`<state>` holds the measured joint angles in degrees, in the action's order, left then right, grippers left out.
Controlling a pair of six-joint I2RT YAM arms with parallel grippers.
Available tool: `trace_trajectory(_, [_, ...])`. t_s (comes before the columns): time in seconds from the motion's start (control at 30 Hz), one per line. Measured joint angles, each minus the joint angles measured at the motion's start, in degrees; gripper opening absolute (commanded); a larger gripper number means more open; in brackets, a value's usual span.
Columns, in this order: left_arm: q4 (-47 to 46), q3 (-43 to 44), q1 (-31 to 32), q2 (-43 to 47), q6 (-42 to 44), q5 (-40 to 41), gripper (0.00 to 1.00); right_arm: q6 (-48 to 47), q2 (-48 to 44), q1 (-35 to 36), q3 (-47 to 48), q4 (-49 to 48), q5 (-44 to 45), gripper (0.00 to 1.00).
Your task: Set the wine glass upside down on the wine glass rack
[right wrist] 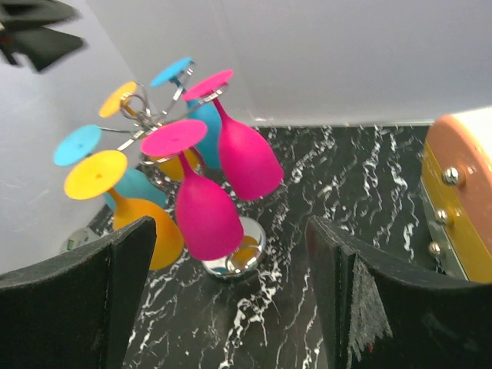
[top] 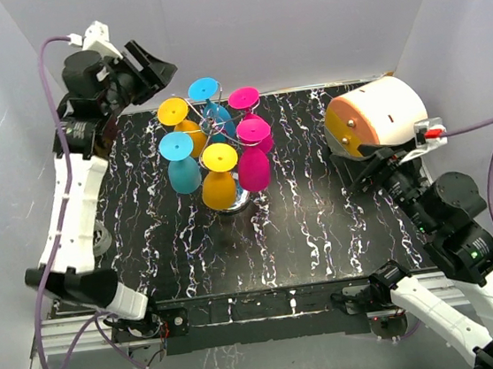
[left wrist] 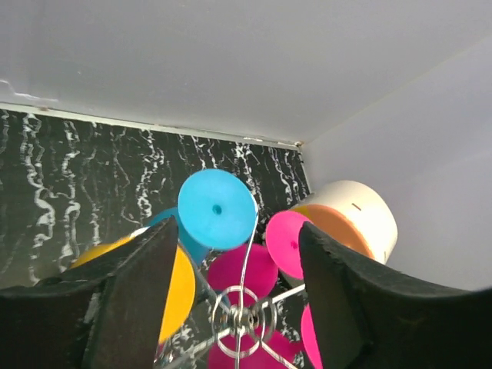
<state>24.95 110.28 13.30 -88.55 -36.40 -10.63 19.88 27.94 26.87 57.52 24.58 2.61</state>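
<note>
The wine glass rack [top: 220, 135], thin silver wire on a round chrome base [top: 240, 199], stands at the middle back of the table. Several coloured wine glasses hang on it upside down: blue [top: 179, 164], yellow [top: 219, 177] and pink [top: 254, 154] ones. My left gripper [top: 149, 71] is open and empty, raised above and behind the rack's left side. In the left wrist view the rack's hub [left wrist: 242, 319] shows between the fingers [left wrist: 138, 300]. My right gripper [top: 360, 167] is open and empty, raised at the right, facing the rack [right wrist: 234, 257].
A white-and-orange cylinder [top: 374, 118] lies on its side at the back right, right beside my right gripper; it also shows in the right wrist view [right wrist: 461, 200]. White walls close in the black marbled table [top: 304, 222] on three sides.
</note>
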Motion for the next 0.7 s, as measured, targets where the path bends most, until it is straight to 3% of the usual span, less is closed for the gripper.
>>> trace_trajectory(0.13, [3.74, -1.29, 0.00, 7.28, 5.38, 0.79, 0.89, 1.22, 2.23, 0.00, 0.07, 3.72, 2.43, 0.77])
trace_trajectory(0.2, [5.20, -4.55, 0.00, 12.55, 7.56, 1.33, 0.94, 1.62, 2.89, 0.00, 0.07, 5.33, 3.74, 0.77])
trace_trajectory(0.5, [10.14, -29.83, 0.00, 37.86, 14.16, 8.52, 0.98, 3.61, -0.04, 0.00, 0.02, 10.16, 12.31, 0.80])
trace_trajectory(0.7, [14.64, -36.17, 0.00, 45.99, 15.98, 11.93, 0.99, 5.35, -4.94, 0.00, 0.02, 10.25, 17.40, 0.80])
